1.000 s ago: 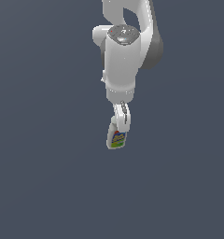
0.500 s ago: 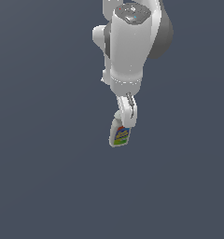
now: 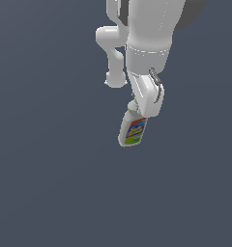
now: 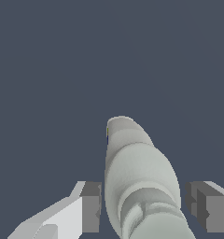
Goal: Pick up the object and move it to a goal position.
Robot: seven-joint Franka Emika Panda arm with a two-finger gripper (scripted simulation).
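The small white plastic bottle with colourful label (image 3: 132, 129) hangs beneath the grey-padded gripper (image 3: 137, 110), clamped at its neck. Arm and bottle now appear larger than before; transport to goal is judged underway.

Around the bottle (image 3: 133, 129): plain dark grey background is showing on every side in the exterior view, nothing standing near.
Above the bottle: the gripper (image 3: 137, 112) and white arm (image 3: 149, 43) are occupying this side.
Between the fingers (image 4: 91, 207): the bottle is filling the middle, with narrow gaps showing at each pad in the wrist view.
Beyond the bottle: uniform grey is lying ahead.
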